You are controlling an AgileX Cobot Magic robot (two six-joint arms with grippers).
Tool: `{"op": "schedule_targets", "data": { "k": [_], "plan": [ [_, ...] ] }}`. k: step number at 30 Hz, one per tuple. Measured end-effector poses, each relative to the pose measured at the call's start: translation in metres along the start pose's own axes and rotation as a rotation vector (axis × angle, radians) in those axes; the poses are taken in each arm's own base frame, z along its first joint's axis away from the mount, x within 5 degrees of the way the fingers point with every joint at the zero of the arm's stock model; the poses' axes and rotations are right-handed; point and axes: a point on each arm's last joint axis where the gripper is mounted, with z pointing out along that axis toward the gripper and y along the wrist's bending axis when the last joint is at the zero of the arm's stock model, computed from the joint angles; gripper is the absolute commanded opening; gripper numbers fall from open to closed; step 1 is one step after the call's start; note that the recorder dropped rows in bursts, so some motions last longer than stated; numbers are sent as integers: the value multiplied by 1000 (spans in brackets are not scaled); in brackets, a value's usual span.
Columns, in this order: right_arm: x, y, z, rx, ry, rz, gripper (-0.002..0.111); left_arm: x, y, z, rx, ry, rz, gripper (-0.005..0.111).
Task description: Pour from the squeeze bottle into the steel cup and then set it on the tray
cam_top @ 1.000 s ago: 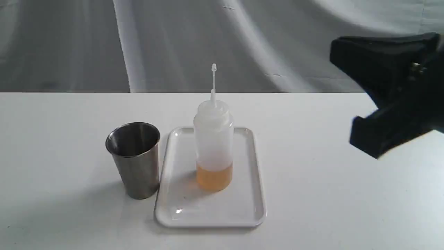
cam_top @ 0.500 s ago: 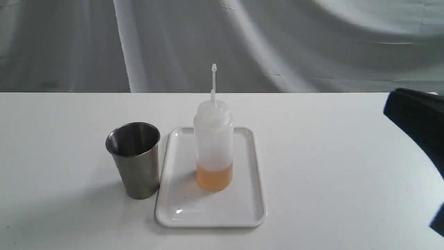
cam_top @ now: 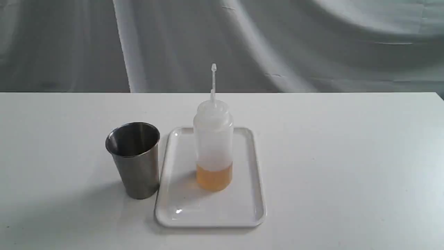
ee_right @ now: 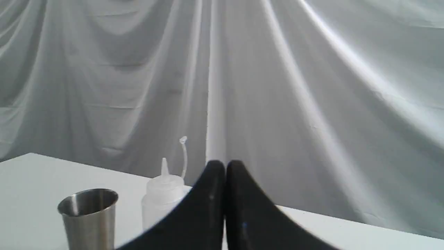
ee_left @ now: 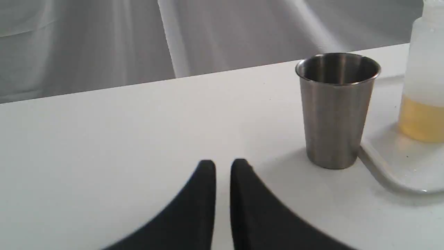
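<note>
The squeeze bottle [cam_top: 213, 146] stands upright on the white tray [cam_top: 249, 208] beside the steel cup [cam_top: 135, 159]; left pincer [ee_left: 223, 163] nearly together, right pincer [ee_right: 225, 164] together, both empty.

Left of cup: bare table [cam_top: 52, 156], open out to the edge.
Right of tray: bare table, wide open on that whole side.
Behind tray: clear strip of table up to the far edge; grey cloth [cam_top: 222, 41] hanging beyond.
In front of tray: narrow open band of table.
Cup [cam_top: 134, 158] to tray [cam_top: 249, 194]: just beside each other, no gap for a finger.
Bottle [cam_top: 213, 146]: upright on tray, tallest obstacle, thin cap strap [cam_top: 213, 78] sticking up above it.
Above cup: open mouth unobstructed.
Cup to bottle: slim gap above tray rim.
</note>
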Motion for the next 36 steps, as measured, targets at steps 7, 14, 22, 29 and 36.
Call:
{"op": "schedule_targets", "data": {
  "k": [7,14,22,29,36],
  "plan": [
    [16,-7,-17,108,-22,5,0,0,0,0,0,0,0,8],
    [48,-9,-25,143,20,70,0,0,0,0,0,0,0,8],
    [66,-9,-30,155,84,80,0,0,0,0,0,0,0,8],
    [66,-10,-31,158,90,-4,0,0,0,0,0,0,0,8],
    [76,-13,-33,183,202,-59,0,0,0,0,0,0,0,8]
  ]
}}
